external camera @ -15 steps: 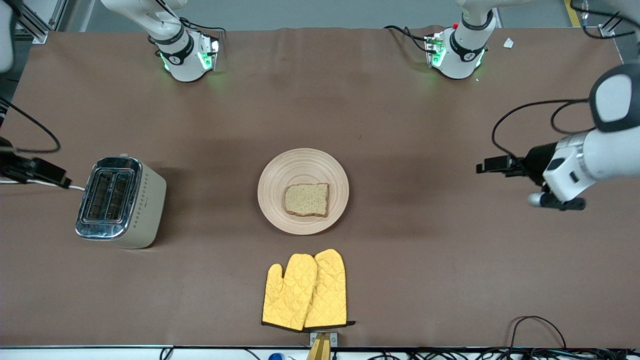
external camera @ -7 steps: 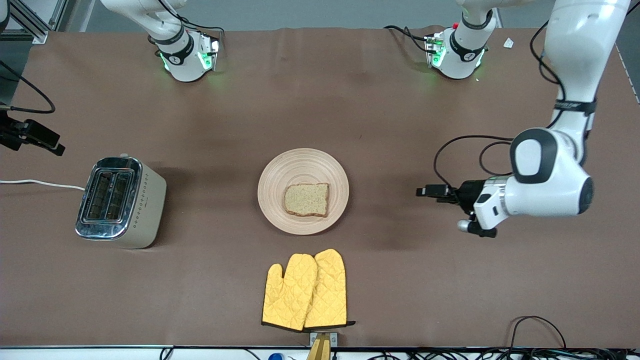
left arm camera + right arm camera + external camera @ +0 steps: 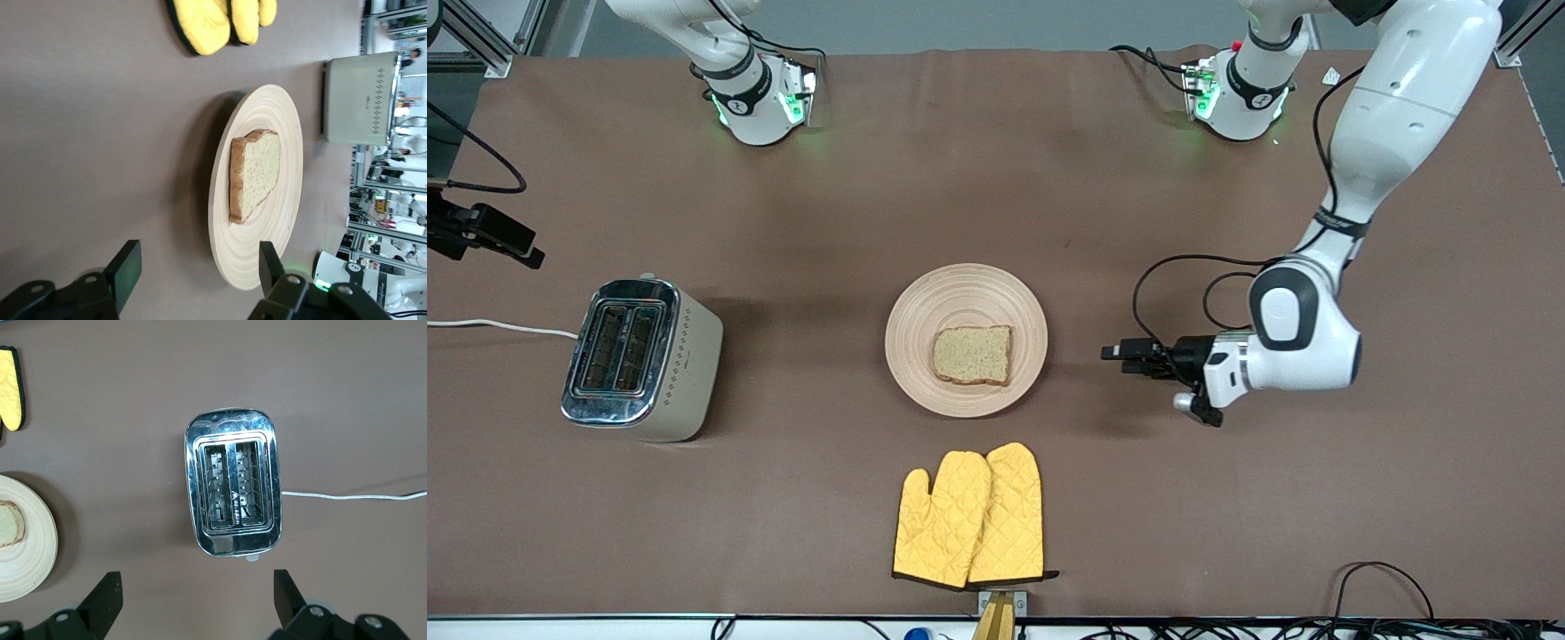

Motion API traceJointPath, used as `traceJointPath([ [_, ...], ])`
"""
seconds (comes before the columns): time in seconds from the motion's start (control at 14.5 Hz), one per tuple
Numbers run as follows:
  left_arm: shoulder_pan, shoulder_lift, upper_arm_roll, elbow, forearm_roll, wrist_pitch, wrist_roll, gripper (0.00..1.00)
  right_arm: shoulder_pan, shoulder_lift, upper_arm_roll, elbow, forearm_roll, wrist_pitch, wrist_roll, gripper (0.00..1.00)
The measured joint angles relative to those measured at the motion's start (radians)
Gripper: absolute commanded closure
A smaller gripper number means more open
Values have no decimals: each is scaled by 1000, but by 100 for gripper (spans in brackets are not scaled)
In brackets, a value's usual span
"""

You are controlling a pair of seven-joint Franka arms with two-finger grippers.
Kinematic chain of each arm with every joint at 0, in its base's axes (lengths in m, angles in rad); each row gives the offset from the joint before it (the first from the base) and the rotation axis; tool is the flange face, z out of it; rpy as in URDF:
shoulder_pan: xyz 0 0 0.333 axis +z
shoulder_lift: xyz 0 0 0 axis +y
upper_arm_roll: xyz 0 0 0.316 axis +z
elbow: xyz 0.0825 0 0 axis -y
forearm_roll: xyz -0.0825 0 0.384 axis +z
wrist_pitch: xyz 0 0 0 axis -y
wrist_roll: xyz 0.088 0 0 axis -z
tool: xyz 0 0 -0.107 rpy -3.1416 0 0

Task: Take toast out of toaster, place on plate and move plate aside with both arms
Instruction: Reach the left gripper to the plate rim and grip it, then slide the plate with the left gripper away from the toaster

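One arm moved: the left gripper [image 3: 1116, 353], fingers apart, had swung toward the plate [image 3: 925, 302] holding the toast [image 3: 972, 354]; the open right gripper [image 3: 525, 253] waited near the toaster [image 3: 640, 358]

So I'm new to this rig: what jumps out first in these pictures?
The squarish tan toast slice lying on the round light-wood plate mid-table. The left end effector sits open beside the plate, toward the left arm's end. Bright yellow quilted oven mitts lie nearer the camera; the chrome-topped beige toaster stands empty toward the right arm's end.
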Motion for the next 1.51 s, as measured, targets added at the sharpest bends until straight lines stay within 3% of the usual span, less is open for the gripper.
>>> traceJointPath([
  [0.28, -61, 65, -12, -3, -171, 63, 152, 34, -4, 0, 7, 0, 0, -5, 0, 0],
  [0.55, -120, 106, -12, -4, -312, 94, 300, 46, -4, 0, 24, 0, 0, -13, 0, 0],
  [0.83, -128, 148, -13, -4, -355, 95, 368, 57, -4, 0, 24, 0, 0, -13, 0, 0],
  [1.03, -129, 160, -13, -4, -379, 94, 368, 77, -4, 0, 25, 0, 0, -14, 0, 0],
  [1.31, -139, 168, -13, -4, -405, 94, 366, 94, -4, 0, 25, 0, 0, -16, 0, 0],
  [1.51, -140, 168, -13, -4, -406, 101, 342, 99, -4, 0, 25, 0, 0, -18, 0, 0],
])
